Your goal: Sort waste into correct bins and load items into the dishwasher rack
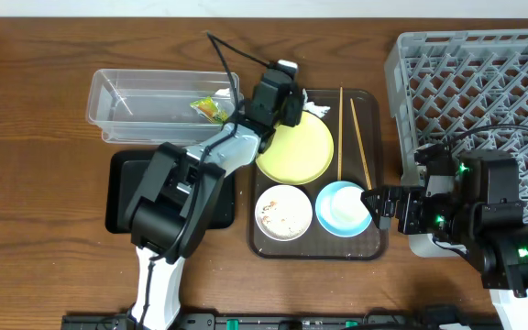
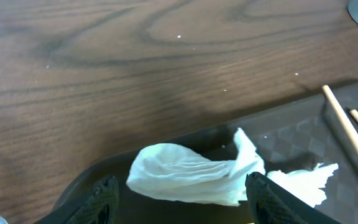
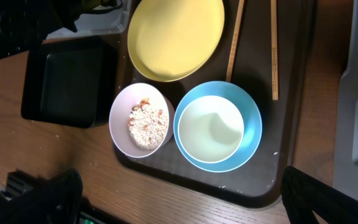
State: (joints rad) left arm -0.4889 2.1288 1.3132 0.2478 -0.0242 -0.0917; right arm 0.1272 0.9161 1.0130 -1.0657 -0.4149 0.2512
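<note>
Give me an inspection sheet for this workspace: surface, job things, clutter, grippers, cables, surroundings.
Surface: wooden table.
Job's things: sauce packet in clear tub; black tray partly under left arm; paper scrap, plate, chopsticks, white bowl with crumbs and blue bowl on serving tray; rack at right.
Clutter: nothing seen.
Grippers: left gripper jaws open, aimed at paper scrap; right gripper jaws open, facing blue bowl.
Cables: black cable arcs over clear tub.
Surroundings: nothing seen.
</note>
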